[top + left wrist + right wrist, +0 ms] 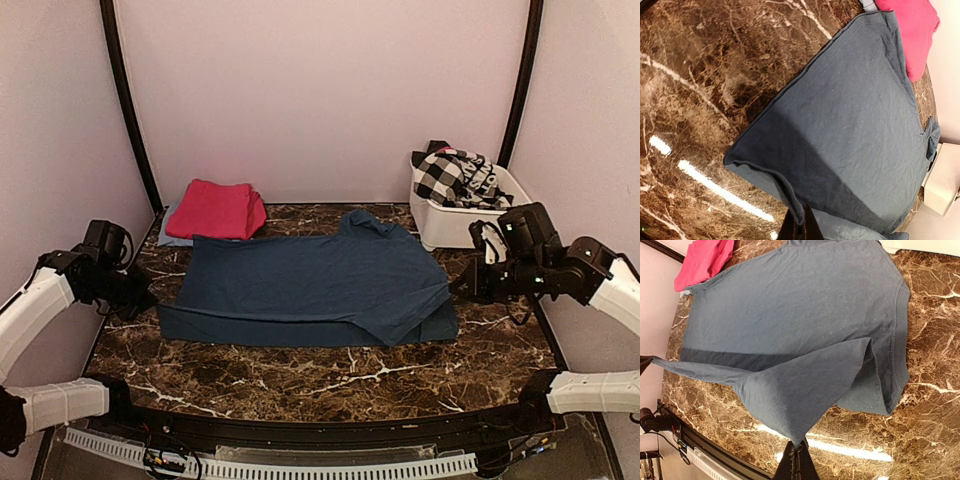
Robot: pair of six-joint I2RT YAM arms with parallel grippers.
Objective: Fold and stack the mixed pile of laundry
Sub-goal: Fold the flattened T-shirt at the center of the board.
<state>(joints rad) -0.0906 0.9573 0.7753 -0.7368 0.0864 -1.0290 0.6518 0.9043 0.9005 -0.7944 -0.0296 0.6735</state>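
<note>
Pinching near fold of navy shirt [310,280] with left tool [799,229] at 9 o'clock, right tool [798,456] at 3 o'clock, over bench [300,375].

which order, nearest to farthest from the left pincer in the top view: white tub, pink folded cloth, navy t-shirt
Measured from the left pincer:
1. navy t-shirt, centre, its near-left corner pinched in that pincer.
2. pink folded cloth, back left.
3. white tub, back right, on the far side from this pincer.
</note>
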